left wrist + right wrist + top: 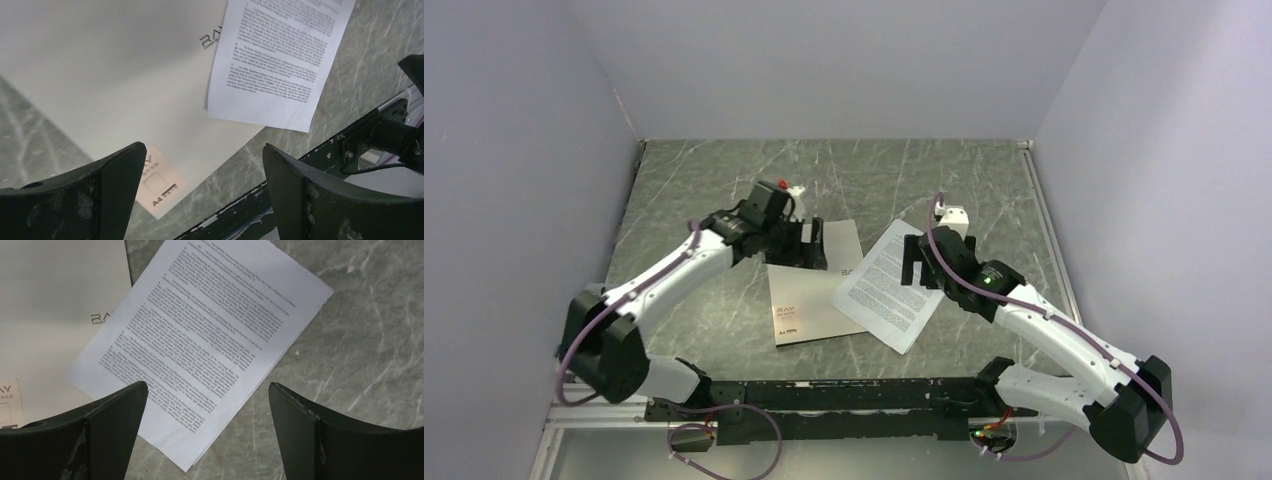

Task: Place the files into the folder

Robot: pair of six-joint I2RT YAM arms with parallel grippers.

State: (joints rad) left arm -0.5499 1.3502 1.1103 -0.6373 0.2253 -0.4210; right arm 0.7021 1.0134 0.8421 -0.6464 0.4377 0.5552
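Beneath the right gripper (207,386) lie the files (200,325), overlapping the folder (55,285).

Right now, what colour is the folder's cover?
The folder cover is plain cream-beige with a small dark logo; clearest in the left wrist view.

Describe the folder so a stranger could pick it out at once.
Start from the grey marbled table and look to its middle. The folder lies flat and closed there, a plain cream-beige rectangle with a small corner label, unlike the white, text-covered files overlapping its right edge.
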